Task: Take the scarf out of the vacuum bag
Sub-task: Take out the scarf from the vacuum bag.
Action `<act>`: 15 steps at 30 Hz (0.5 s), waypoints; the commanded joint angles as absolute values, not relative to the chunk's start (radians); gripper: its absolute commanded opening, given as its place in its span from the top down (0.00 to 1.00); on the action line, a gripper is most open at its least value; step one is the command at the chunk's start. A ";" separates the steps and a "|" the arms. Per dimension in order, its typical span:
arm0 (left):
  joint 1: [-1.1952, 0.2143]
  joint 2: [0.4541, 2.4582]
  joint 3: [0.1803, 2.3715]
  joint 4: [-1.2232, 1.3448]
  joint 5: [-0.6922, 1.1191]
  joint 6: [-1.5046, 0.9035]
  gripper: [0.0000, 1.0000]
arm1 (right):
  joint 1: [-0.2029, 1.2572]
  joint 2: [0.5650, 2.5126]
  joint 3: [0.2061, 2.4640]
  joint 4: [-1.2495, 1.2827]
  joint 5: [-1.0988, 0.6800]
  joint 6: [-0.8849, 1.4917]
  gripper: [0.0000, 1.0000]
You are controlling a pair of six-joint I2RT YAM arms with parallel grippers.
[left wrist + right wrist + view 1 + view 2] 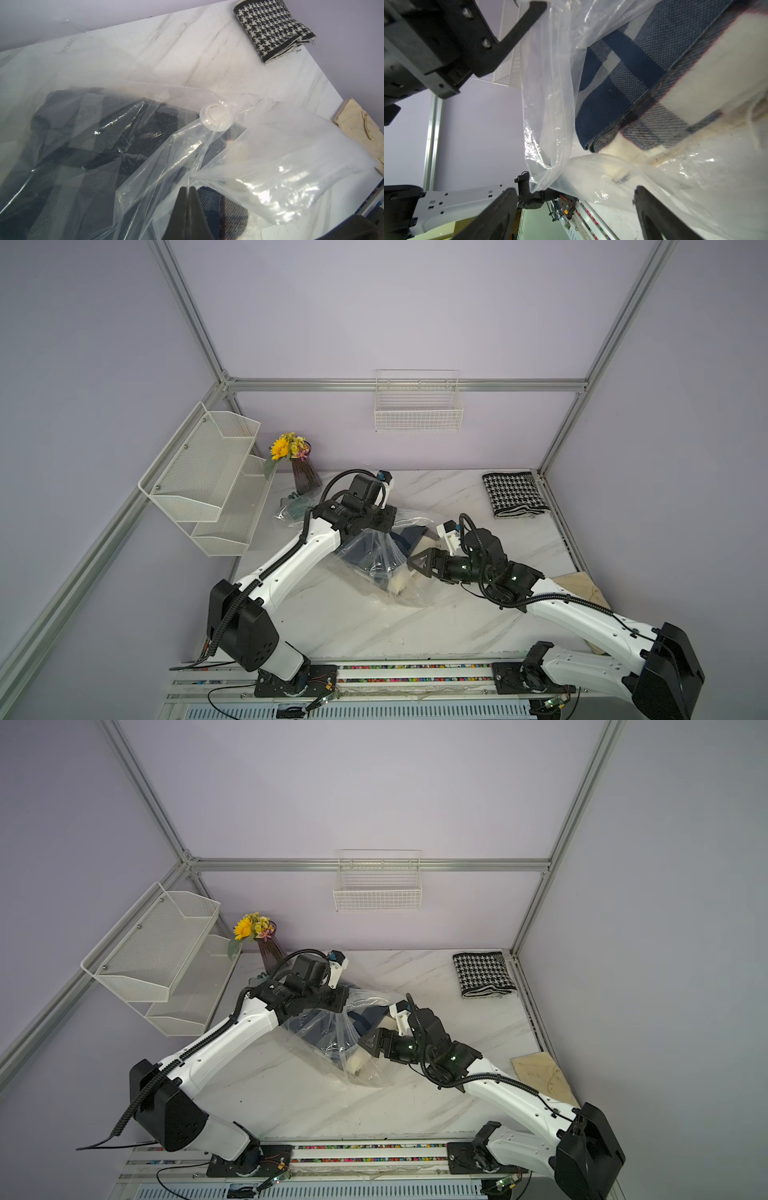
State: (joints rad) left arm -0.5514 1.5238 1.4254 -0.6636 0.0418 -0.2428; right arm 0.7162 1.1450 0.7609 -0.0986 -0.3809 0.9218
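By the left wall, the vase point(306, 477) holds yellow flowers point(284, 446). My left hand point(188, 188) is pinched tight on a fold of the vacuum bag point(374, 560), tenting its film above the middle of the counter point(332, 626). Inside lies the folded navy plaid scarf point(612, 83), its long axis running slantwise across the counter, cream end nearest. The bag's mouth gapes toward my right hand point(574, 190), which is spread wide and gripping nothing. Far right, a houndstooth scarf point(515, 493) lies outside.
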 commanded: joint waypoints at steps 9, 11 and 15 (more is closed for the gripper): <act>-0.557 1.424 1.389 -0.625 0.109 -0.219 1.00 | 0.720 1.265 0.837 -0.067 -0.195 0.997 0.20; -0.557 1.421 1.376 -0.622 0.107 -0.219 1.00 | 0.719 1.276 0.857 -0.077 -0.166 1.010 0.21; -0.557 1.372 1.348 -0.607 0.115 -0.219 1.00 | 0.719 1.328 0.907 -0.114 -0.155 1.018 0.21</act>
